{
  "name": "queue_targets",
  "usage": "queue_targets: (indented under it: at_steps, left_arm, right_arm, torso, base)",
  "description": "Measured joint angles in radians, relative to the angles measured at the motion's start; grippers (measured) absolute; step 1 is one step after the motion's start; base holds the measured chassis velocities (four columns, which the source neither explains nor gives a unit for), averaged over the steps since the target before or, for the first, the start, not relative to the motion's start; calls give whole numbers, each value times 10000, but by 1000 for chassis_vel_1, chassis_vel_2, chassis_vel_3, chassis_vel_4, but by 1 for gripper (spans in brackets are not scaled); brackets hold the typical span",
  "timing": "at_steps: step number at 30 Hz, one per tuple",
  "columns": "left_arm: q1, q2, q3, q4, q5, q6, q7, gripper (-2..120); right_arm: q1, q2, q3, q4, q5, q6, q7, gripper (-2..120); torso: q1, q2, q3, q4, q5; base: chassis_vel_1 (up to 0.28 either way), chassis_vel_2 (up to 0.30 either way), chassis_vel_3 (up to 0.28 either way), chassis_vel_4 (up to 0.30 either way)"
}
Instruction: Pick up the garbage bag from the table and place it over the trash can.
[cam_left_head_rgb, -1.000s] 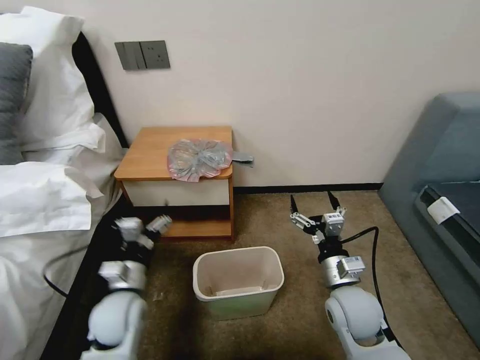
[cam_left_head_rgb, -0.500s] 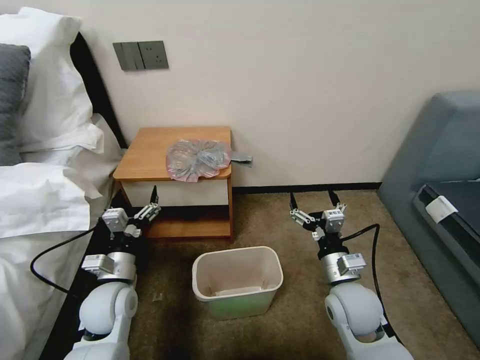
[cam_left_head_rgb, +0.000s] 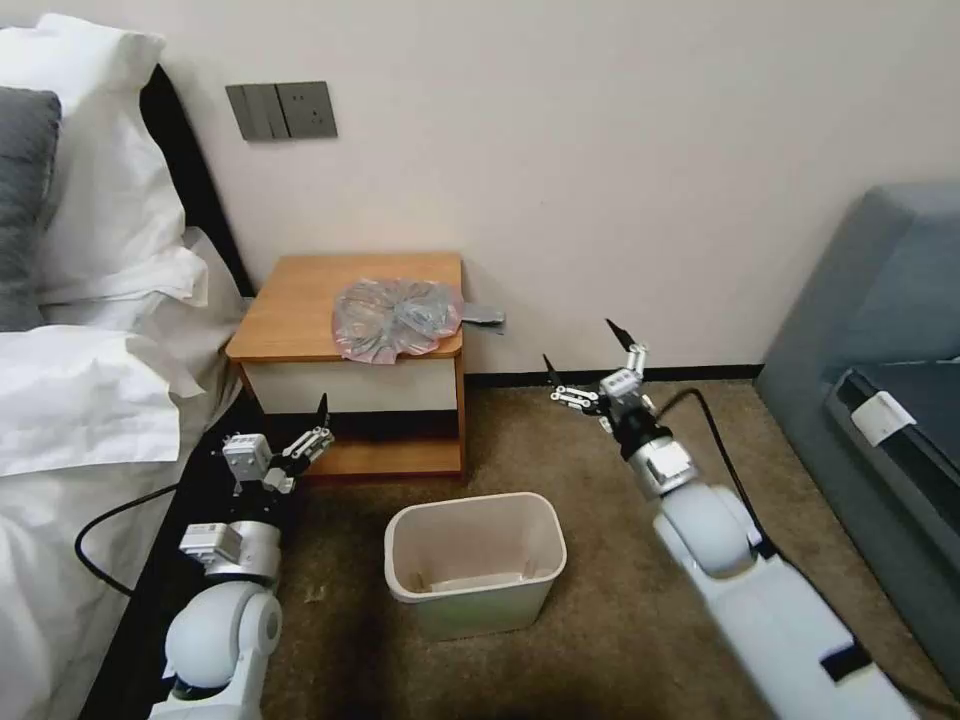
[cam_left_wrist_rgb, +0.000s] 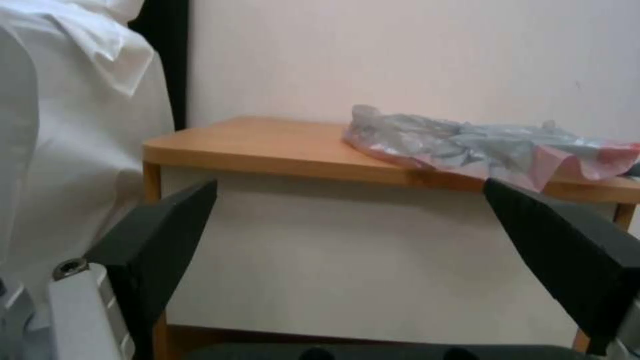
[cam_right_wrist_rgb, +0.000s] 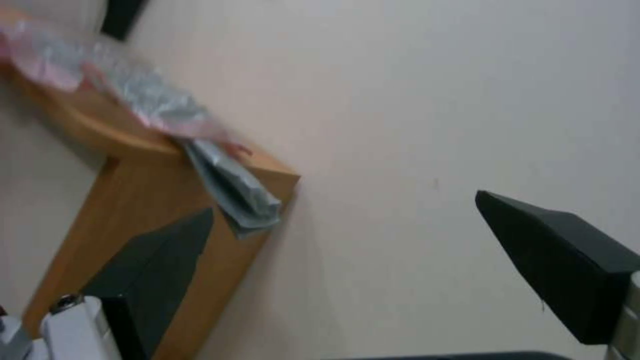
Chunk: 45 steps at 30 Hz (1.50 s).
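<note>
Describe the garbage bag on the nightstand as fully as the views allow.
The garbage bag is thin, crinkled, translucent grey plastic with pink at its edges. It lies flat and bunched on the right front part of the table, its pink front edge drooping slightly over the rim. A grey strip of it juts out past the table's right side. Neither gripper touches it.

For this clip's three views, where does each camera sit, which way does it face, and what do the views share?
Head view: from the robot's head, looking forward and down at the table, the trash can on the carpet and both arms, left end effector low by the bed, right end effector raised right of the table.
Left wrist view: low, facing the table's front; its own open fingers frame it.
Right wrist view: tilted, facing the table's right side and wall; its open fingers show.
Shared: all three see the garbage bag lying on the table.
</note>
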Motion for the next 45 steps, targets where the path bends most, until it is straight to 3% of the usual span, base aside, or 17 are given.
queue_targets:
  at_steps: [8, 18, 29, 37, 45]
  left_arm:
    - [-50, -89, -22, 80, 54, -20, -20, 99]
    - [-41, -216, -110, 193, 137, -133, -93, 99]
    - [-65, -212, -207, 240, 131, -203, -134, 99]
    - [-44, -236, -217, 243, 133, -236, -166, 99]
    - [-48, -290, -224, 255, 158, -253, -207, 99]
  right_arm:
    - [1666, -26, -990, -1311, -811, 270, -329, 100]
    - [3822, 659, -2637, -3866, -2570, 1082, -928, 100]
    - [5031, 1041, -3492, -5144, -2712, 1343, -836, 99]
    - [5513, 1176, -3852, -5721, -2777, 1576, -805, 80]
    - [5598, 1273, -3987, -5839, -2720, 1633, -815, 46]
  torso:
    - [0, 0, 0, 1, -1]
    - [0, 0, 0, 0, -2]
    - [0, 0, -1, 1, -1]
    - [0, 1, -1, 1, -2]
    - [0, 1, -1, 1, -2]
  base:
    - [0, 0, 0, 0]
    - [0, 0, 0, 0]
    - [0, 0, 0, 0]
    - [0, 0, 0, 0]
    - [0, 0, 0, 0]
